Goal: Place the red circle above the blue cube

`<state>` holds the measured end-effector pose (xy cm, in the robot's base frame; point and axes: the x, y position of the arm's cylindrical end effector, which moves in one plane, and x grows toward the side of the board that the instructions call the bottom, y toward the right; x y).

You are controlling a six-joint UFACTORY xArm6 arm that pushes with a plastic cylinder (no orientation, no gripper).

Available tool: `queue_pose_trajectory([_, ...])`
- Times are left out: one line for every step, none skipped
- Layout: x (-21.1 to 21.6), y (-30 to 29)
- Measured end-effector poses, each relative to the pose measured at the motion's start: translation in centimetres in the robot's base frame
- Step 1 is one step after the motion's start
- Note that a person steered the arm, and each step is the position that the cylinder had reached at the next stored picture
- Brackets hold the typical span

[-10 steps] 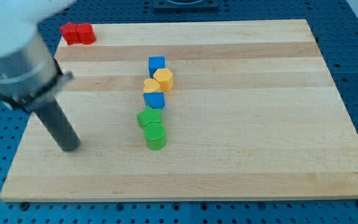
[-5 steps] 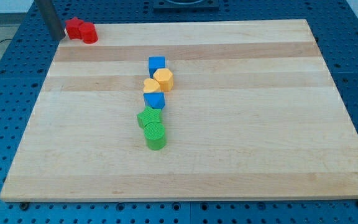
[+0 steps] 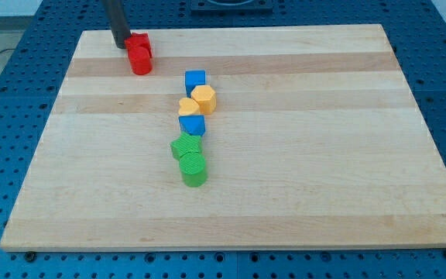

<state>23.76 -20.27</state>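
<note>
Two red blocks touch each other near the view's top left: one (image 3: 138, 44) right beside my tip and a rounder one, likely the red circle (image 3: 141, 63), just below it. My tip (image 3: 121, 45) touches the upper red block on its left side. The blue cube (image 3: 196, 80) sits at the top of a column of blocks in the board's middle, to the right of and a little below the red pair.
Below the blue cube stand two yellow blocks (image 3: 198, 101), a second blue block (image 3: 192, 125), a green star-like block (image 3: 184, 146) and a green cylinder (image 3: 194, 168), all close together. The wooden board (image 3: 324, 155) lies on a blue perforated table.
My tip swept from the board's left side up to the top left corner, then right, pushing the two red blocks rightwards and down. The other blocks have not moved.
</note>
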Motion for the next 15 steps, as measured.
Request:
queue_pose_trajectory([-1.3,-1.7])
queue_pose_trajectory([-1.4,-5.7])
queue_pose_trajectory([2.9,-7.6])
queue_pose_trajectory([5.8,-6.2])
queue_pose_trajectory([6.0,-2.0])
queue_pose_trajectory([6.0,3.1])
queue_pose_trajectory([6.0,3.6])
queue_pose_trajectory([4.6,1.1])
queue_pose_trajectory([3.3,2.9])
queue_pose_trajectory([3.7,7.2])
queue_pose_trajectory([5.2,8.4])
queue_pose_trajectory([5.2,4.7])
queue_pose_trajectory([6.6,3.1])
queue_pose_trajectory([7.3,5.8])
queue_pose_trajectory([7.3,9.1])
